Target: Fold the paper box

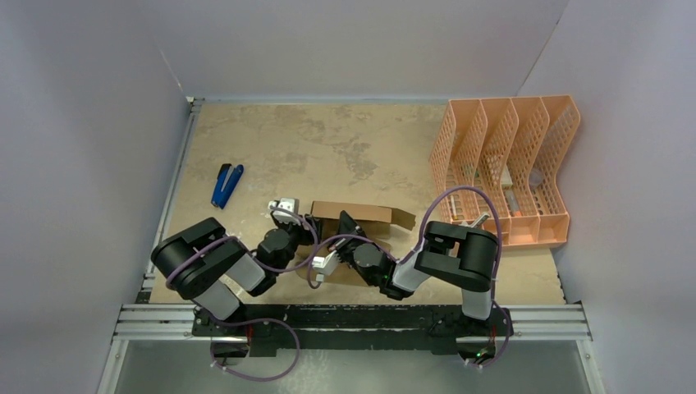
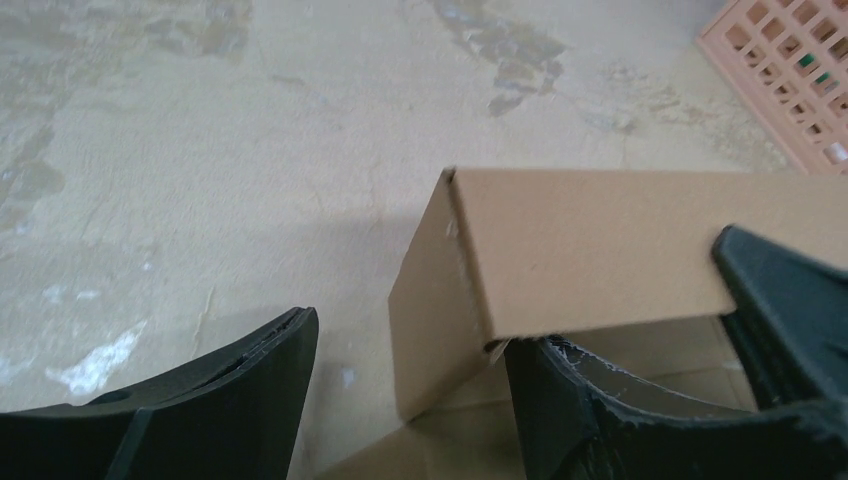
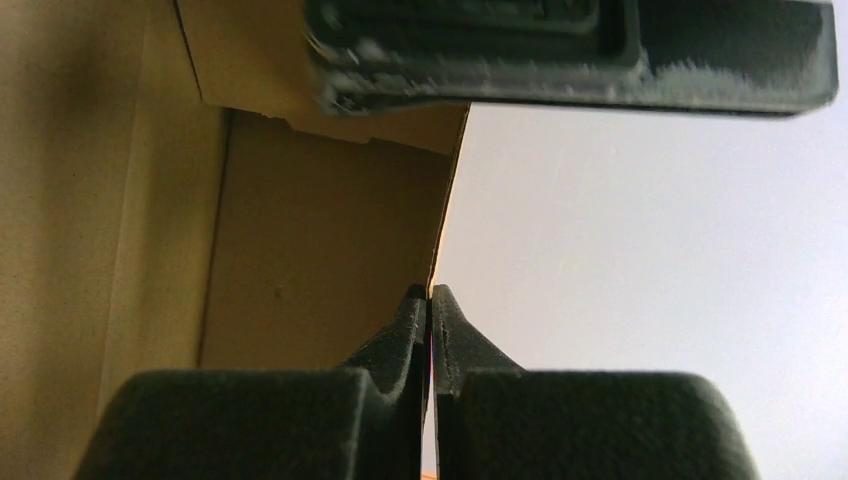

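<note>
**Cardboard mid-fold:** The paper box [image 1: 361, 213], plain brown cardboard partly raised into shape, is seen near the middle of the table [image 1: 328, 139], just ahead of the two arms. One long wall is stood upright, and a flap is laid out flat toward the right.

A thin upright panel of the box is pinched by the right gripper [image 3: 430, 300]. In the right wrist view its jaws are pressed together on the cardboard edge.

The left gripper [image 2: 412, 335] is held wide apart at the box's left end. In the left wrist view the short end wall is framed between its fingers [image 2: 250, 400]: one is placed outside over the bare table and the other is set inside the box, beneath the long wall. Nothing is clamped by it, and whether the inner finger touches the cardboard cannot be told. A dark finger of the right gripper is seen at the right edge of that same view, against the long wall.

A peach-orange perforated file organizer [image 1: 505, 164] is stood at the table's far right, well apart from the box. A blue stapler-like tool [image 1: 227, 185] is laid toward the far left. Purple cables [image 1: 312, 246] are looped along both arms.
</note>
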